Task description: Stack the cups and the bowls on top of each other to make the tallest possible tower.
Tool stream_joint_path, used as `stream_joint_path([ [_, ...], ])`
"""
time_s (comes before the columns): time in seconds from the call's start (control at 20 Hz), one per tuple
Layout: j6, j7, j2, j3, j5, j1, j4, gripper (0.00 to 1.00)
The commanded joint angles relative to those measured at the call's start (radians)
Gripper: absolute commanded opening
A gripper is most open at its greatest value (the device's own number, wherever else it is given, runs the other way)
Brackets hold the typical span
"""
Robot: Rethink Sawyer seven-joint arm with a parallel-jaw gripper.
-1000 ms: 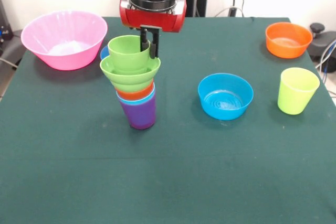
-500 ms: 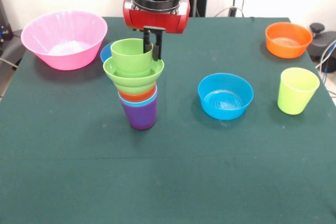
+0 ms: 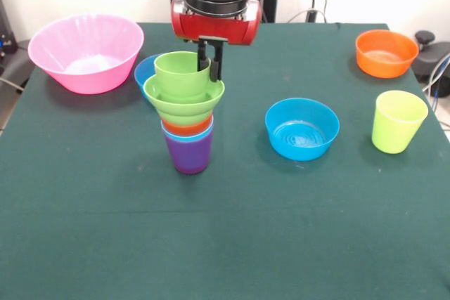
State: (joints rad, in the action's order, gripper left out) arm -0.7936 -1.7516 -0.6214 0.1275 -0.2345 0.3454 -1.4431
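the gripper (image 3: 211, 61) is clamped on the right rim of the stepped green cup (image 3: 181, 75), which is seated in the ridged green bowl (image 3: 184, 103) at the top of the tower (image 3: 187, 124); the tower is based on the purple cup (image 3: 188, 154), left of centre on the table (image 3: 225, 230). a blue bowl (image 3: 302, 128) is located to the right, with the yellow-green cup (image 3: 399, 121) and orange bowl (image 3: 385, 53) further right, and the pink bowl (image 3: 86, 51) at far left.

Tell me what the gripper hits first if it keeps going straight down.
The gripper points down at the rim of the green cup topping the tower; it would likely meet the green bowl first.
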Motion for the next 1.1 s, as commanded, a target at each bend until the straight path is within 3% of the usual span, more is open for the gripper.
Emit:
stream_joint_path([
  [0.05, 0.039, -0.094, 0.047, 0.028, -0.004, -0.031, -0.047, 0.00],
  [1.1, -0.083, 0.000, 0.090, 0.071, 0.059, 0.026, -0.041, 0.00],
])
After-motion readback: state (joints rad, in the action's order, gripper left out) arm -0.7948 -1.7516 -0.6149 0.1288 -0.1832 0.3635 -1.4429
